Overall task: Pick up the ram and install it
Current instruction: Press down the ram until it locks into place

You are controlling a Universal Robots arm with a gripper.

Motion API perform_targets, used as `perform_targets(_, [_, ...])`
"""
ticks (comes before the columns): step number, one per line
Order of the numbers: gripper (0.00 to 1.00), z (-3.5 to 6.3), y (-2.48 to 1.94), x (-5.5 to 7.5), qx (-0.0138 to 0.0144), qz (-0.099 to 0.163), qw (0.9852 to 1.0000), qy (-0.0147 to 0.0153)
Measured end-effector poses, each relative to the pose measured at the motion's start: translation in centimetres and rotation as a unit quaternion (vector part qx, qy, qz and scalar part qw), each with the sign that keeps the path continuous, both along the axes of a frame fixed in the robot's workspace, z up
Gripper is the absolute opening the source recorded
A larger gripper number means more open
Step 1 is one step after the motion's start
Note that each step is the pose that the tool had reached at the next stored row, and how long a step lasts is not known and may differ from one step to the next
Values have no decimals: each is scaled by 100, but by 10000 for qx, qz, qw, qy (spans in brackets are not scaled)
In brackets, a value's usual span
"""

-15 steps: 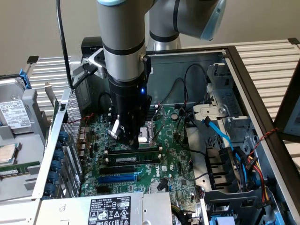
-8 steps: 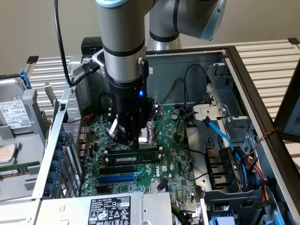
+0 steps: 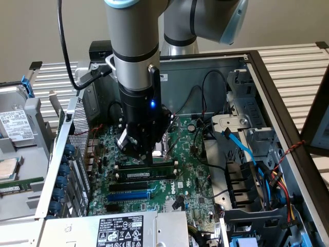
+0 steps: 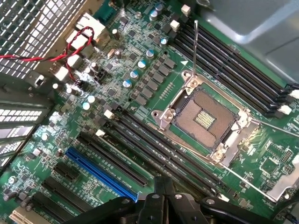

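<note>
Inside an open computer case lies the large green motherboard (image 3: 198, 180) (image 4: 140, 70). The ram (image 3: 146, 175), a narrow green stick with a white label, sits along a long black slot in the middle of the board. My gripper (image 3: 145, 158) (image 4: 163, 184) hangs straight down just behind the ram, its tip close above the neighbouring slots (image 4: 159, 144). In the wrist view the fingers are shut together with nothing between them. Whether the tip touches the ram I cannot tell. The silver processor socket (image 4: 205, 116) lies just past the slots.
A blue expansion slot (image 3: 128, 195) (image 4: 100, 172) runs nearer the camera. A blue cable (image 3: 239, 146) and drive bays fill the exterior view's right; the metal case wall (image 3: 77, 128) stands at its left. A red-black wire (image 4: 74, 46) crosses the vent grille. A labelled metal box (image 3: 121, 229) lies in front.
</note>
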State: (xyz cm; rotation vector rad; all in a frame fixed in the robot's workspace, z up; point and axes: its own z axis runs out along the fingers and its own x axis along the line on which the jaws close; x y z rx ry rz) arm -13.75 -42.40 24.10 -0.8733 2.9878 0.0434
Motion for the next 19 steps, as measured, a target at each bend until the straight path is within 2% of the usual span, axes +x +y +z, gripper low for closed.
perform_targets(5, [10,0,0,0,0,-406,9992,0])
perform_targets(10, [10,0,0,0,0,-801,9968,0])
perform_targets(15, [10,0,0,0,0,-1204,9927,0])
perform_targets(19, [10,0,0,0,0,-1525,9883,0])
